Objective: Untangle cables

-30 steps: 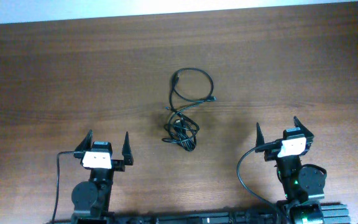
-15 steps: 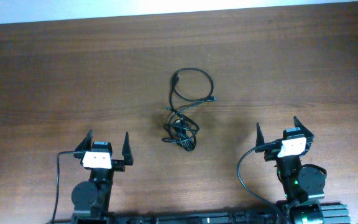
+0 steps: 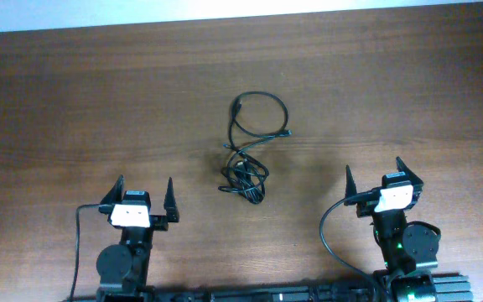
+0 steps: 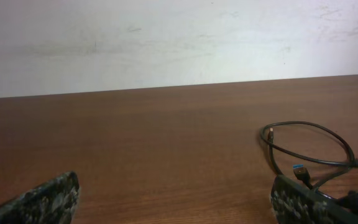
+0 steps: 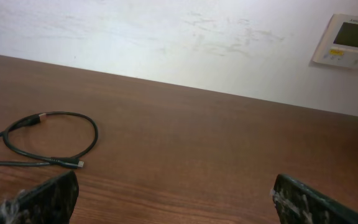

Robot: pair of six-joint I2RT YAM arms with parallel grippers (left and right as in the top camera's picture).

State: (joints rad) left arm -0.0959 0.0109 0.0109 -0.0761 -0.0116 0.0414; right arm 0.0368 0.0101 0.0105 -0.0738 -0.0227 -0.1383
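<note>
The cables [image 3: 248,151] lie tangled at the table's middle: thin black cords, with one open loop [image 3: 262,116] at the far side and a tight knot of coils [image 3: 245,178] nearer me. My left gripper [image 3: 146,195] is open and empty, near the front edge, left of the knot. My right gripper [image 3: 374,174] is open and empty, right of the cables. The loop shows at the right of the left wrist view [image 4: 309,146] and at the left of the right wrist view [image 5: 51,140]. A blue plug end [image 4: 299,169] shows beside my left gripper's right finger.
The brown wooden table [image 3: 74,109] ends at a white wall [image 4: 166,37]. A white wall panel [image 5: 347,40] hangs at the far right. Thicker black arm wires [image 3: 329,235] curl by the right arm's base.
</note>
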